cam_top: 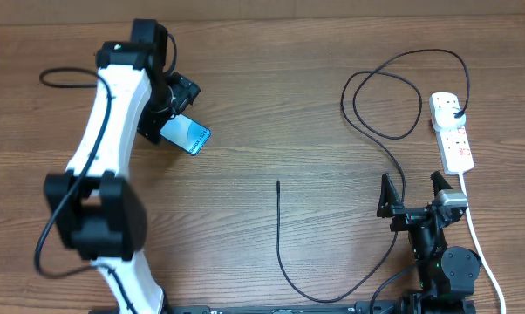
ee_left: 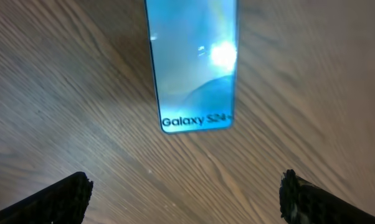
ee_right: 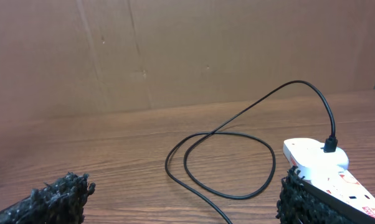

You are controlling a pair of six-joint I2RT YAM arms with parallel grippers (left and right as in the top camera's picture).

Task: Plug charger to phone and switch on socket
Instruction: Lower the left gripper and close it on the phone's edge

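The phone [cam_top: 187,134] lies on the table at the left with its blue screen lit; in the left wrist view it [ee_left: 192,68] shows "Galaxy S24". My left gripper [ee_left: 186,193] is open and hovers well above the phone, holding nothing. The charger cable [cam_top: 280,244] runs from a free tip mid-table, loops at the right [ee_right: 225,162], and its black plug sits in the socket [cam_top: 452,131], a white power strip at the far right, also in the right wrist view [ee_right: 318,165]. My right gripper [cam_top: 413,194] is open and empty, near the table's front right.
The socket's white cord [cam_top: 480,249] runs down the right side past my right arm. A black arm cable [cam_top: 66,78] loops at the far left. A brown cardboard wall [ee_right: 175,50] stands behind the table.
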